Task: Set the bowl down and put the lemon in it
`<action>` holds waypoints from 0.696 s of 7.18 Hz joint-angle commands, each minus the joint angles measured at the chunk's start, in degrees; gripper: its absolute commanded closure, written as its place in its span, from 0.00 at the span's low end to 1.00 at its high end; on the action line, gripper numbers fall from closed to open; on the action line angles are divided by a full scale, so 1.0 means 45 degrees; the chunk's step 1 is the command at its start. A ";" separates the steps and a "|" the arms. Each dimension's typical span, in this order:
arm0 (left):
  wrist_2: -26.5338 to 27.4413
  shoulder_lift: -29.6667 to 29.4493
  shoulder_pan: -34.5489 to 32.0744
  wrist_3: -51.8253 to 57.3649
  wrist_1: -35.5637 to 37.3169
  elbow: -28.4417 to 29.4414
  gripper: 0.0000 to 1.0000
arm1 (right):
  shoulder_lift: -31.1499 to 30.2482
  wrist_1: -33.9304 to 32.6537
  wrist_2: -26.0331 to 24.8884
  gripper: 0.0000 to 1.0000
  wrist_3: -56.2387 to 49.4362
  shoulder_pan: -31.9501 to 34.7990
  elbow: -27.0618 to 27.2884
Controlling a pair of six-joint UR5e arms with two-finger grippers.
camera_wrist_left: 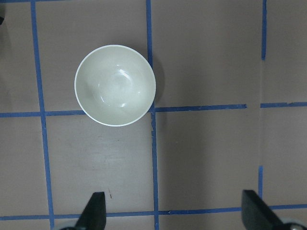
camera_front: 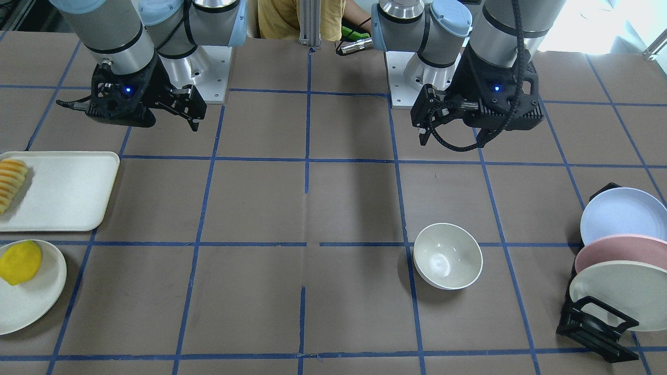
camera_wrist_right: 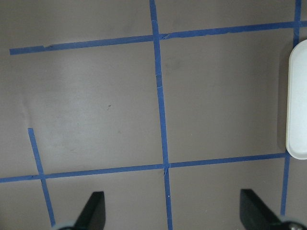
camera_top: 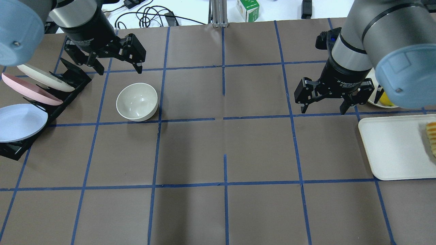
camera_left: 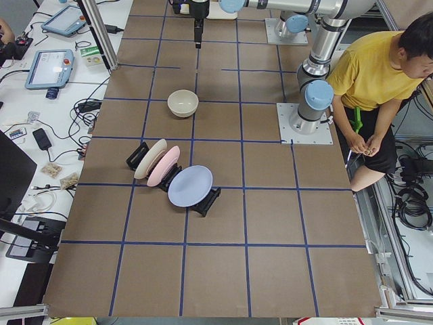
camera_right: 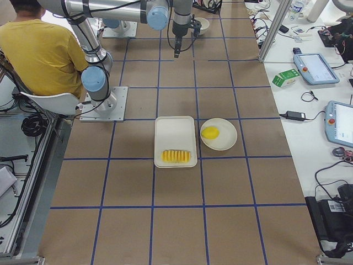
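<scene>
Left fingers [camera_top: 138,59] spread wide, empty, bowl [camera_top: 137,101] near, outside them; right fingers [camera_top: 302,102] wide, empty, lemon [camera_front: 21,262] well apart on plate [camera_front: 32,302]

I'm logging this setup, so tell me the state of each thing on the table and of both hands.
bowl: upright, empty, on the table
lemon: whole, on the round plate
left hand: open, empty
right hand: open, empty
three plates: standing tilted in the rack
tray: holds a ridged bread roll
</scene>
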 commanded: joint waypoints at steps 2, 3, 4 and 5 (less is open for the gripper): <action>0.0053 -0.0038 0.0078 -0.0215 0.0103 0.0040 0.00 | -0.0017 -0.0018 -0.0194 0.00 -0.0126 -0.0039 -0.0068; 0.0015 -0.0250 0.0077 -0.0215 0.0122 0.0002 0.00 | -0.0095 0.0156 -0.0136 0.00 -0.0127 -0.0059 0.0027; 0.0015 -0.0348 0.0077 -0.0215 0.0142 0.0001 0.00 | 0.0040 0.0139 -0.0038 0.00 -0.0185 -0.0155 0.0028; 0.0034 -0.0330 0.0077 -0.0176 0.0142 -0.0018 0.00 | 0.0080 -0.0093 0.0021 0.00 -0.0128 -0.0311 -0.0049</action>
